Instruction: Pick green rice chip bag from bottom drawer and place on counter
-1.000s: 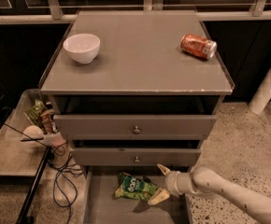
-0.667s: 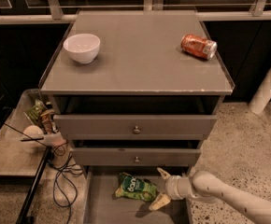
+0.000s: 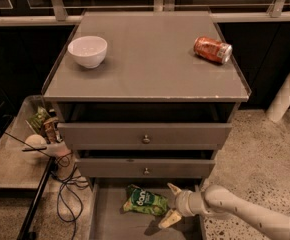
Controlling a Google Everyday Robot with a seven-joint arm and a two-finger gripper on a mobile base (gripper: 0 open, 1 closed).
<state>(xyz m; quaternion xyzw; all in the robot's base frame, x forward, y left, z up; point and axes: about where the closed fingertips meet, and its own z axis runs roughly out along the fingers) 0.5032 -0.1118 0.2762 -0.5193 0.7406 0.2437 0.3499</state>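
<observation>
The green rice chip bag (image 3: 144,201) lies flat in the open bottom drawer (image 3: 105,219), near its back. My gripper (image 3: 171,204) comes in from the lower right on a pale arm and is open, just right of the bag, with one finger (image 3: 174,188) above and one finger (image 3: 167,219) below. It holds nothing. The counter (image 3: 145,59) is the grey cabinet top above.
A white bowl (image 3: 87,51) stands at the counter's left and an orange soda can (image 3: 213,50) lies at its right. Two knobbed drawers (image 3: 145,135) are slightly pulled out above the bottom drawer. A low glass side table (image 3: 10,159) with clutter and cables stands at the left.
My gripper has moved a little left toward the bag and lower into the drawer. The bag has not moved.
</observation>
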